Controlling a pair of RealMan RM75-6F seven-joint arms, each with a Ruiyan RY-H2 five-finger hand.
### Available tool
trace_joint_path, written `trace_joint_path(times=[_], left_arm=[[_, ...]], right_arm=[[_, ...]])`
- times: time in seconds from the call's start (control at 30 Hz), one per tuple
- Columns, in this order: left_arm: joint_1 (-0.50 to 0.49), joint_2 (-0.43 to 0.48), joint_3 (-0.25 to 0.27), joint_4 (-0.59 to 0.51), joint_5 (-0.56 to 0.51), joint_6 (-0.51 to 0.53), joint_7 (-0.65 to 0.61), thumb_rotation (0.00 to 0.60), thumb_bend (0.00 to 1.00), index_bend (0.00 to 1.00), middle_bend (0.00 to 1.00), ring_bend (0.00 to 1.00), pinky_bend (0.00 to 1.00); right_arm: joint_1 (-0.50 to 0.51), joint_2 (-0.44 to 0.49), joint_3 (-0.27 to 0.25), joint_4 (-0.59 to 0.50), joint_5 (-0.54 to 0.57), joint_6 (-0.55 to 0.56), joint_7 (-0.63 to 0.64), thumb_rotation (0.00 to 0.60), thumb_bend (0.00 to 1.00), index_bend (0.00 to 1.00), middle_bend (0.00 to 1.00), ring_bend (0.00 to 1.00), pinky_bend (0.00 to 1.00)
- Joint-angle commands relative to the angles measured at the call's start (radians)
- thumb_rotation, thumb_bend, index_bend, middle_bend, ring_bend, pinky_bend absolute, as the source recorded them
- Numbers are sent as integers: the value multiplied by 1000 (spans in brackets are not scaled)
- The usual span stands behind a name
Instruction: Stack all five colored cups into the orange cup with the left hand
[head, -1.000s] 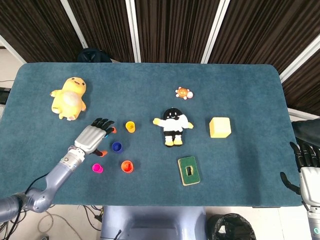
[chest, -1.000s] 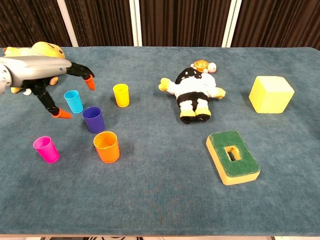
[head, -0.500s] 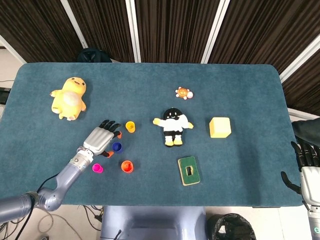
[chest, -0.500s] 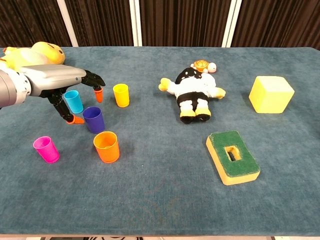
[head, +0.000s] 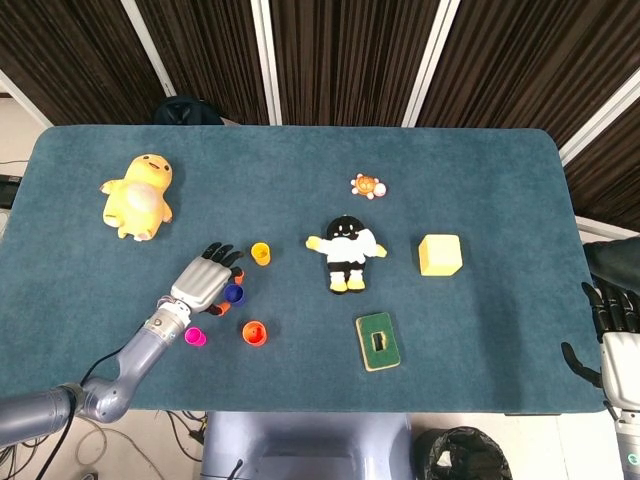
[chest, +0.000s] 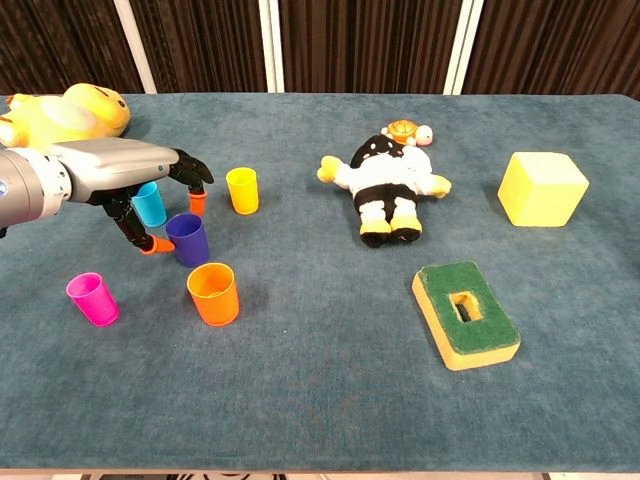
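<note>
Five cups stand at the table's left front. The orange cup (chest: 213, 293) (head: 254, 332) is nearest, with the magenta cup (chest: 92, 298) (head: 194, 336) to its left. Behind them are the purple cup (chest: 187, 239) (head: 234, 294), the light blue cup (chest: 150, 204) and the yellow cup (chest: 242, 190) (head: 260, 253). My left hand (chest: 125, 172) (head: 204, 279) hovers over the light blue cup and partly hides it. Its fingers are spread, with orange fingertips (chest: 150, 246) on either side of the purple cup, and it holds nothing. My right hand (head: 616, 325) hangs off the table's right front corner, empty.
A yellow duck plush (head: 139, 194) lies at the back left. A black-and-white doll (chest: 390, 185) and a small turtle toy (head: 367, 186) lie mid-table. A yellow cube (chest: 541, 188) sits to the right, and a green sponge (chest: 465, 314) lies at the front right.
My left hand has moved right and lower, from beside the light blue cup to over it. Its fingertips now straddle the purple cup. The cups have not moved.
</note>
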Motion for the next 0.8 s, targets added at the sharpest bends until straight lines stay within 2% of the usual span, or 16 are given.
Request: trace_joint_path(times=[0.03,0.23,0.47,0.63,0.8], left_arm=[[-2,-2,3,2,2,1,-1,600,258,441,124,0,42],[-6,-6,8,2,14,8,-16,600,313,502,141,0,43],[-8,17,7,-36,34,31,-25,600,317,485,141,0,43],[-4,86,-13,-149,74,76,-40,600,309,454,140,0,42],[-8,151,-9,-261,105,78,-34,600,306,448,140,0,41]], right_arm=[[0,0,0,-1,-1,1,1,600,373,72,44,72,36],[0,1,0,-1,-2,1,1,600,373,72,44,71,36],[0,1,1,-2,-3,3,2,600,373,72,44,72,36],[1,0,-1,-2,-4,0,0,600,373,72,44,71,36],[1,-1,-2,-4,-5,0,-5,600,373,72,44,72,36]])
